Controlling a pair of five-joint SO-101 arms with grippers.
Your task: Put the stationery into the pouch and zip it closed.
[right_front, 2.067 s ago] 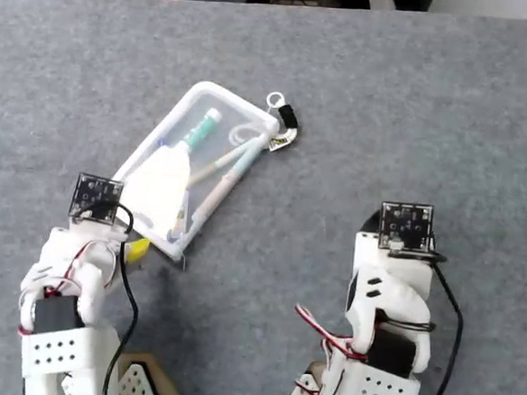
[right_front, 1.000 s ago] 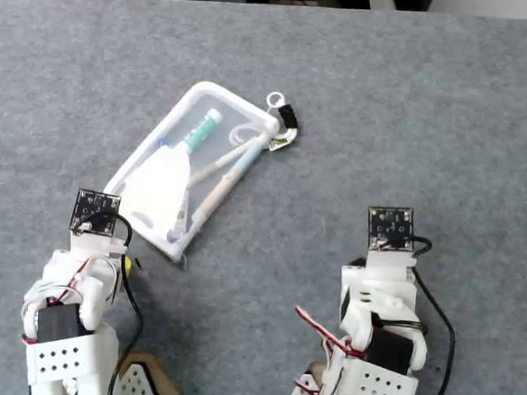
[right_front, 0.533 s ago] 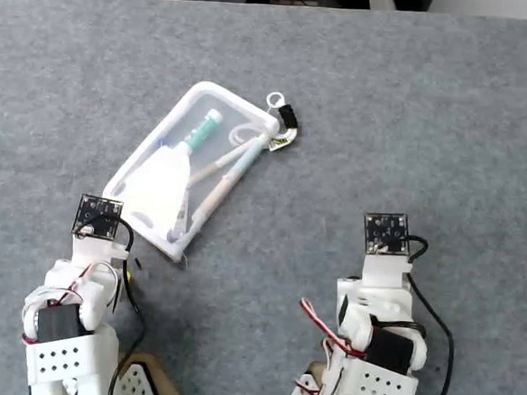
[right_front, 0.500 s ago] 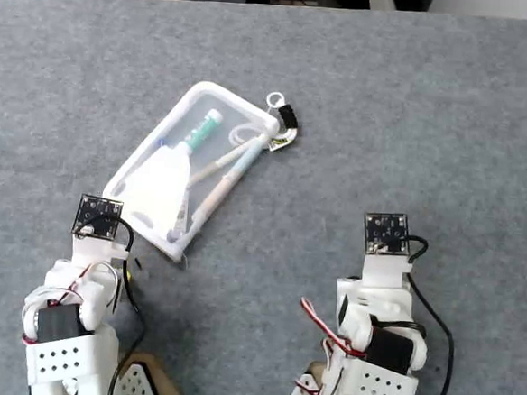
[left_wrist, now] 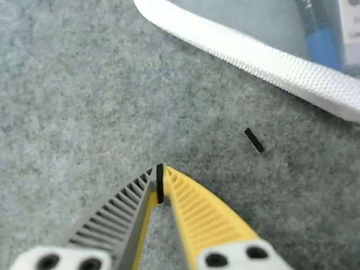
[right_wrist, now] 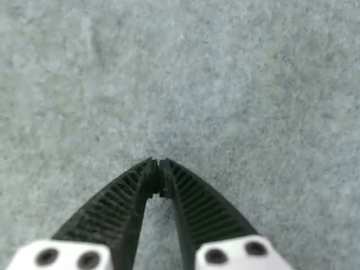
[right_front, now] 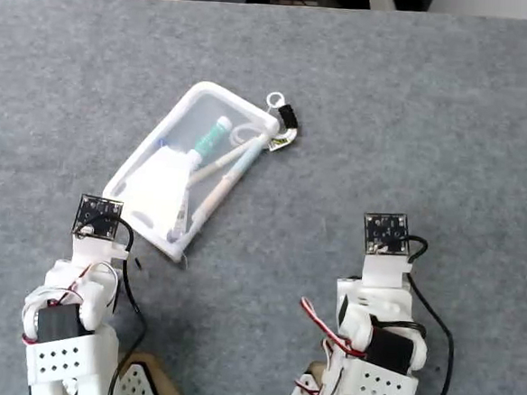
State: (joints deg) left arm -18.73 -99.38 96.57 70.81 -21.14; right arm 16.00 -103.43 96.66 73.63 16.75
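The clear pouch (right_front: pixel 186 167) with white edging lies slanted on the grey mat, left of centre. Inside it are a teal pen (right_front: pixel 212 138), a white item (right_front: pixel 159 179) and a pale pen (right_front: pixel 222 169). Its zipper pull with a ring (right_front: pixel 275 100) and a black tab (right_front: pixel 289 118) sit at the far right corner. My left arm (right_front: pixel 96 231) stands just short of the pouch's near corner. My left gripper (left_wrist: pixel 159 183) is shut and holds nothing, with the pouch's white edge (left_wrist: pixel 253 56) close ahead. My right gripper (right_wrist: pixel 157 177) is shut over bare mat, on the right arm (right_front: pixel 385 247) well right of the pouch.
The grey felt mat (right_front: pixel 414 109) covers the whole table, with open room at the right and far side. A small black speck (left_wrist: pixel 253 140) lies on the mat between my left gripper and the pouch edge.
Both arms have drawn back towards the near edge, away from the pouch. The teal pen and white item inside the pouch have shifted slightly.
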